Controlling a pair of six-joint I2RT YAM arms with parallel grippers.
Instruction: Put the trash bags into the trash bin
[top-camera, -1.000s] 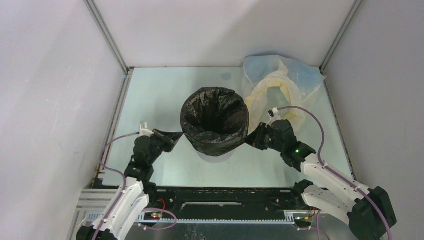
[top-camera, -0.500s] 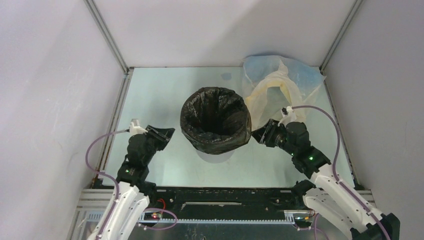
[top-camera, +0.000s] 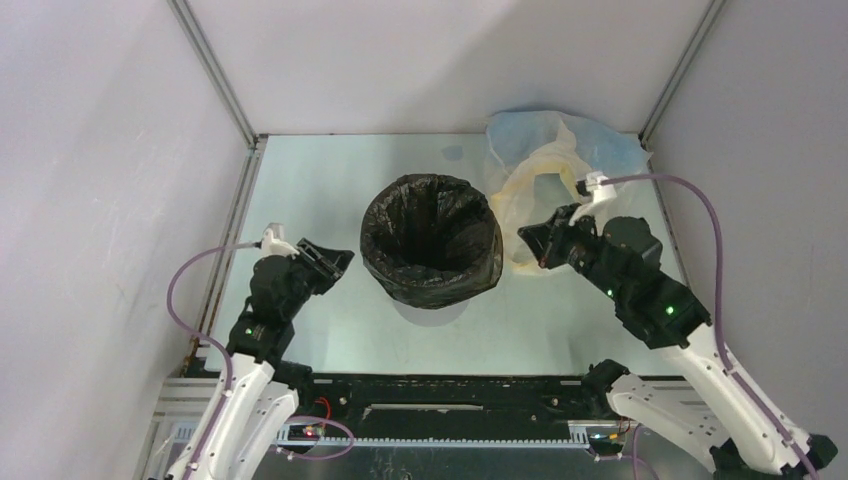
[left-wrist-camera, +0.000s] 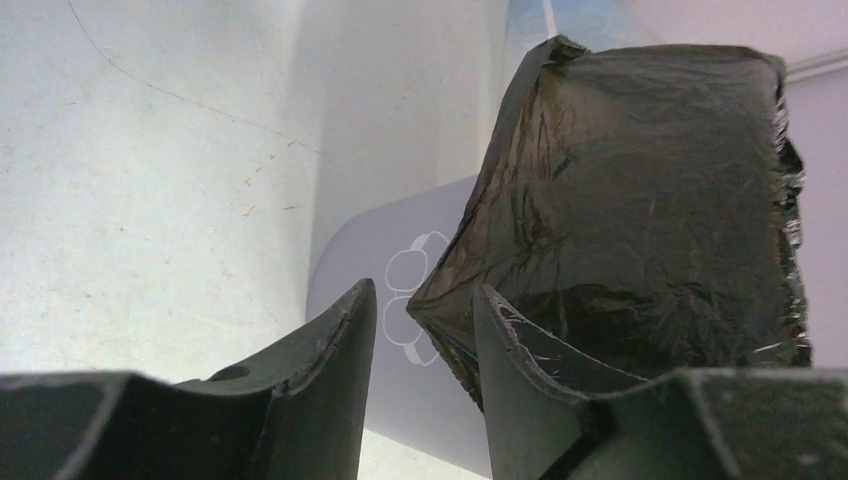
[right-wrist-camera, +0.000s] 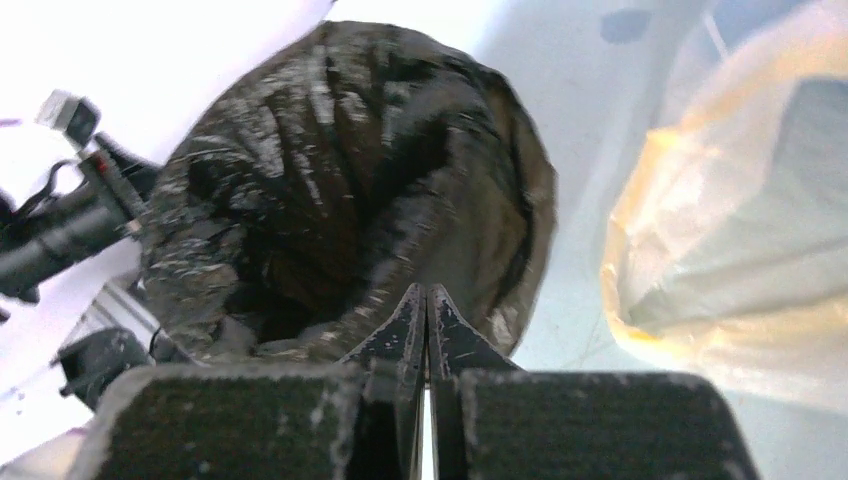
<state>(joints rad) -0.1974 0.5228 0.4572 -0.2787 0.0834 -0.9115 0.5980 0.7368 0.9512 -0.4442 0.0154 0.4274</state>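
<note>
The glossy black trash bag (top-camera: 430, 240) lines the trash bin in the middle of the table, its mouth open and its edge folded down over the outside. The left wrist view shows the bin's pale lavender wall (left-wrist-camera: 400, 260) bare below the draped bag (left-wrist-camera: 640, 190). My left gripper (top-camera: 335, 262) is open and empty, a short way left of the bin; its jaws (left-wrist-camera: 425, 300) point at the bin's side. My right gripper (top-camera: 530, 238) is shut and empty, raised to the right of the bin; its tips (right-wrist-camera: 427, 300) hang by the bag's right rim.
A translucent yellowish and pale-blue plastic bag (top-camera: 565, 170) lies at the back right, just behind my right gripper, and also shows in the right wrist view (right-wrist-camera: 730, 230). Grey walls close in the table on the left, back and right.
My right gripper has drawn away from the bin's side. The left opened partway. The right rose and swung to the back right, toward the yellowish bag.
</note>
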